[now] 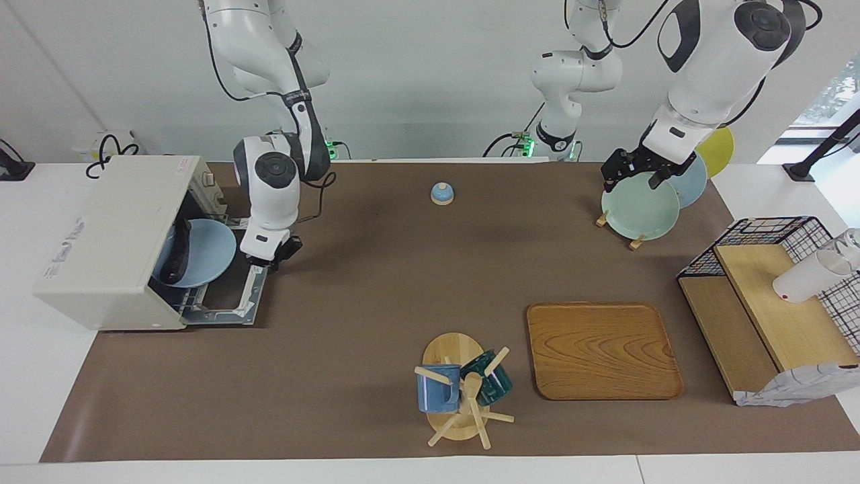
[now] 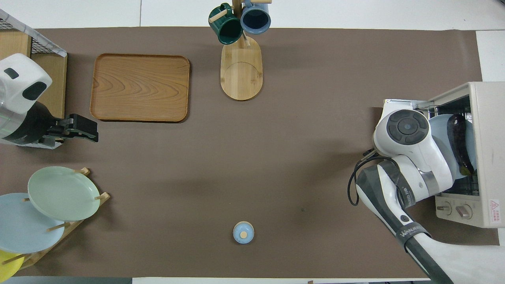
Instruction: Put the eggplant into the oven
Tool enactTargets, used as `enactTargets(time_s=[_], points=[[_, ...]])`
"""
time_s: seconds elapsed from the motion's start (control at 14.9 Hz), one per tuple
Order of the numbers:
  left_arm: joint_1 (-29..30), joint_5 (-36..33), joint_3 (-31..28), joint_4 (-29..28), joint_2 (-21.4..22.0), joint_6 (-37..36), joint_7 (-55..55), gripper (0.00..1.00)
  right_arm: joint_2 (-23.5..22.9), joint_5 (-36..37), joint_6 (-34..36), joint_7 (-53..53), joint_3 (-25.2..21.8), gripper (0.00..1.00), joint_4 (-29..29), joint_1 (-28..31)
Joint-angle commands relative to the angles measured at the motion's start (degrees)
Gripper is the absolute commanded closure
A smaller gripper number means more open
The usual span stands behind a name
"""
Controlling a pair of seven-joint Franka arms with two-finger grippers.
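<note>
While my arms stand as shown, the parts read as follows.
Eggplant: the eggplant (image 1: 179, 258) lies on a pale blue plate (image 1: 205, 253) that sits on the rack inside the oven (image 1: 111, 235), the plate's edge reaching out through the doorway.
Oven: cream-white box at my right arm's end of the table; its drop-down door (image 1: 232, 296) lies open and flat on the brown mat (image 1: 376, 282).
Right claw: my right gripper (image 1: 274, 258) is clenched on nothing, low over the open door's outer edge, just beside the plate; its fingertips are hidden under the wrist in the overhead view.
Left claw: my left gripper (image 1: 638, 173) hangs released high between the plate rack and the wooden tray, holding nothing; this arm waits.
Surroundings: wooden tray (image 2: 140, 87), mug tree (image 2: 240, 47), small blue bell (image 2: 243, 232).
</note>
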State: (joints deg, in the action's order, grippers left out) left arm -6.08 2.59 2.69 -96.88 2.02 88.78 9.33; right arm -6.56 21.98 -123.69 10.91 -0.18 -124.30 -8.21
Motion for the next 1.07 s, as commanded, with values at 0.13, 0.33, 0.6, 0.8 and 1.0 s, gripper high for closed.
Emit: enactTargets(time_s=[0.13,0.33,0.6,0.8,1.0], points=[[0.9,0.4,0.47,0.29,0.0,-1.06,-0.19,0.0,4.35,-1.05,9.34,13.76,-1.49,1.0,7.83,5.57],[0.9,0.4,0.47,0.37,0.0,-0.98,-0.19,0.0,6.11,-1.84,11.28,17.29,-1.58,1.0,8.19,8.39],[0.9,0.4,0.47,0.29,0.0,-0.98,-0.19,0.0,8.22,-3.69,14.87,18.96,-1.84,1.0,8.37,9.61],[0.9,0.4,0.47,0.29,0.0,-1.06,-0.19,0.0,11.56,-3.78,18.47,21.16,-1.93,1.0,8.37,10.32],[0.9,0.4,0.47,0.29,0.0,-1.06,-0.19,0.0,13.33,-9.47,25.49,21.08,-1.84,1.0,13.18,10.15]])
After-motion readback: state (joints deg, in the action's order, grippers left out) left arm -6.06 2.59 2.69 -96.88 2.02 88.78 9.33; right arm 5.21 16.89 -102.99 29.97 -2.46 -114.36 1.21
